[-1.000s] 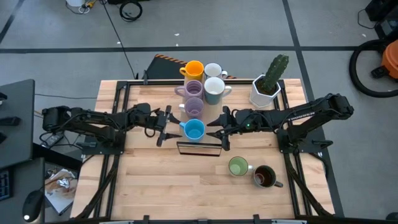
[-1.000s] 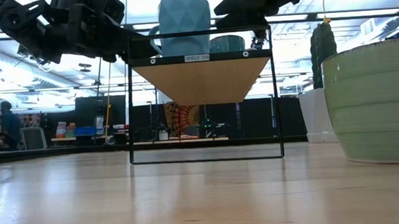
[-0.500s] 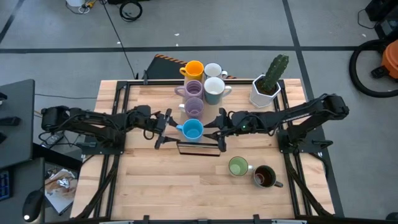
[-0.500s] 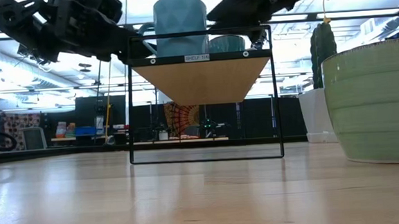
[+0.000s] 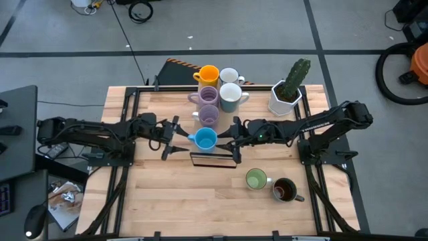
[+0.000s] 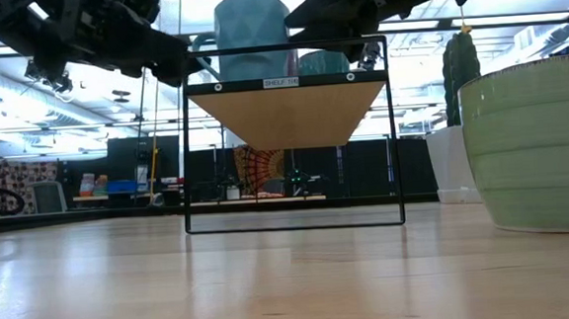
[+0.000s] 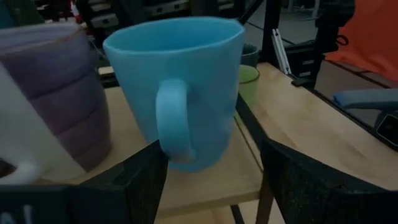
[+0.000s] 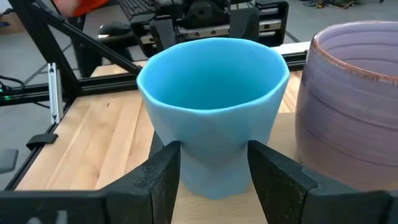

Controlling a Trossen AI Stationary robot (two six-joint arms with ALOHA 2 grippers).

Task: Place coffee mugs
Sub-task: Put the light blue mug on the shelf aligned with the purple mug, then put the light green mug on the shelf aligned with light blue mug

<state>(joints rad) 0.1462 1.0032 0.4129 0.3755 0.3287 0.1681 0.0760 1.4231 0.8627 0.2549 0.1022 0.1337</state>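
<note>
The right gripper (image 5: 234, 142) clasps the faceted light-blue ceramic mug (image 5: 206, 139) around its lower body, one dark finger (image 8: 155, 180) on each side, as the right wrist view shows. The mug stands upright on the small black wire-frame shelf with a pale wooden board (image 6: 287, 108), its handle turned away from this gripper and towards the left gripper (image 5: 168, 137). That gripper waits just off the handle side with its fingers (image 7: 130, 186) spread wide, holding nothing. Just beyond the blue mug, away from both grippers, stands a ribbed purple mug (image 5: 209, 115), with a second purple mug (image 5: 207, 96), a bright orange mug (image 5: 208, 73), a white mug and a teal mug (image 5: 231, 96) lined up behind it. On the near side of the right gripper, on the wooden table (image 5: 167, 194), a pale green mug (image 5: 256, 179) and a dark brown mug (image 5: 283, 190) sit close together. Farther out, past the right arm, is a white faceted pot with a green cactus (image 5: 289, 90).
</note>
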